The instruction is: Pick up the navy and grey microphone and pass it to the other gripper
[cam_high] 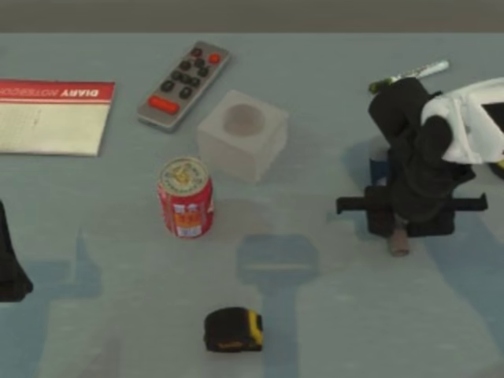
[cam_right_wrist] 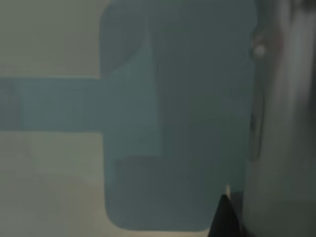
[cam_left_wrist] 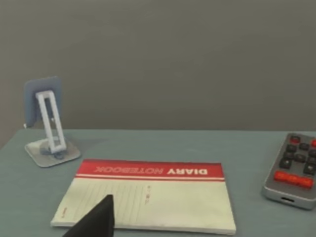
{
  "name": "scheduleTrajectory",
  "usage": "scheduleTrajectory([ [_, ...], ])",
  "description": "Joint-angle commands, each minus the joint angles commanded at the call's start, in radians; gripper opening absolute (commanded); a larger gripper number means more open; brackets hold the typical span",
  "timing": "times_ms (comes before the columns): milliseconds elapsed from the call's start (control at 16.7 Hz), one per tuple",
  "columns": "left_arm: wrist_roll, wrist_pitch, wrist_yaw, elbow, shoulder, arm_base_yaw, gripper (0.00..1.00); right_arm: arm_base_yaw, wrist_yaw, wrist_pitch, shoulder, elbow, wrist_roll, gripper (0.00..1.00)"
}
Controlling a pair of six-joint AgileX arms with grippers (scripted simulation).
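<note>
The navy and grey microphone (cam_high: 398, 241) lies under my right gripper (cam_high: 405, 214) at the right of the table. Its navy head (cam_high: 379, 168) pokes out on the far side and the grey handle tip on the near side. In the right wrist view the grey handle (cam_right_wrist: 284, 123) fills one side, and one dark fingertip (cam_right_wrist: 224, 217) presses against its edge, so the gripper is shut on the handle. Whether the microphone is off the table I cannot tell. The other gripper, my left (cam_high: 9, 276), is parked at the table's left edge, open, with one finger (cam_left_wrist: 96, 219) showing.
A red can (cam_high: 186, 198) and a white hollow block (cam_high: 242, 134) stand mid-table. A remote (cam_high: 183, 84) and a diary notebook (cam_high: 51, 116) lie at the back left. A tape measure (cam_high: 233, 329) sits near the front. A green-capped marker (cam_high: 409, 76) lies behind the right arm.
</note>
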Motion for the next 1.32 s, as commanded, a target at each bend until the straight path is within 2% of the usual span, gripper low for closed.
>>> scheduleTrajectory([
  [120, 0.000, 0.000, 0.000, 0.000, 0.000, 0.000, 1.00, 0.002, -0.022, 0.071, -0.012, -0.014, -0.022, 0.00],
  [300, 0.000, 0.000, 0.000, 0.000, 0.000, 0.000, 1.00, 0.004, -0.074, 0.248, -0.045, -0.053, -0.072, 0.00],
  [840, 0.000, 0.000, 0.000, 0.000, 0.000, 0.000, 1.00, 0.001, -0.293, 1.066, -0.223, -0.281, -0.290, 0.00],
  [1020, 0.000, 0.000, 0.000, 0.000, 0.000, 0.000, 1.00, -0.002, -0.355, 1.281, -0.298, -0.345, -0.357, 0.00],
  [1200, 0.000, 0.000, 0.000, 0.000, 0.000, 0.000, 1.00, -0.006, -0.395, 1.404, -0.358, -0.384, -0.402, 0.00],
  [1320, 0.000, 0.000, 0.000, 0.000, 0.000, 0.000, 1.00, -0.007, -0.406, 1.434, -0.377, -0.395, -0.415, 0.00],
])
